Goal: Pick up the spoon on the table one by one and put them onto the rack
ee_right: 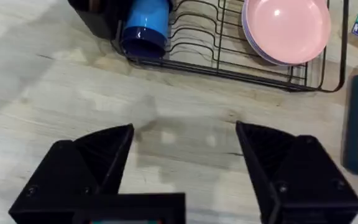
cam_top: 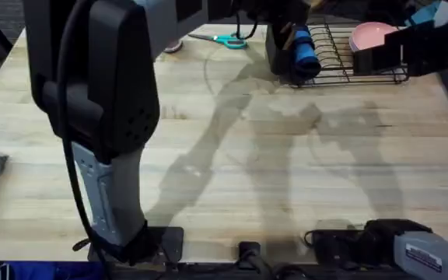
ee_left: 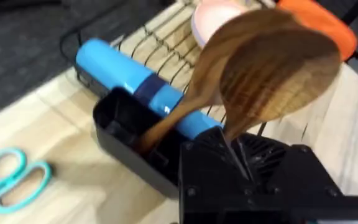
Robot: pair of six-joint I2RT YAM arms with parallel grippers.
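Keeping the left end effector [ee_left: 235, 146] clamped on the brown wooden spoon [ee_left: 272, 68], handle entering the black utensil cup [ee_left: 126, 134]; the right end effector [ee_right: 185, 152] is gaping wide.

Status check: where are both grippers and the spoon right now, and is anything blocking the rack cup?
Left gripper shut on spoon, handle tip inside utensil cup. Right gripper open over bare table. Blue cup lies beside utensil cup, not blocking.

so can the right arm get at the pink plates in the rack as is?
Probably yes. The right tool is open above bare table, facing the rack; nothing lies between it and the plates. The left arm is at the cup end, away from them.
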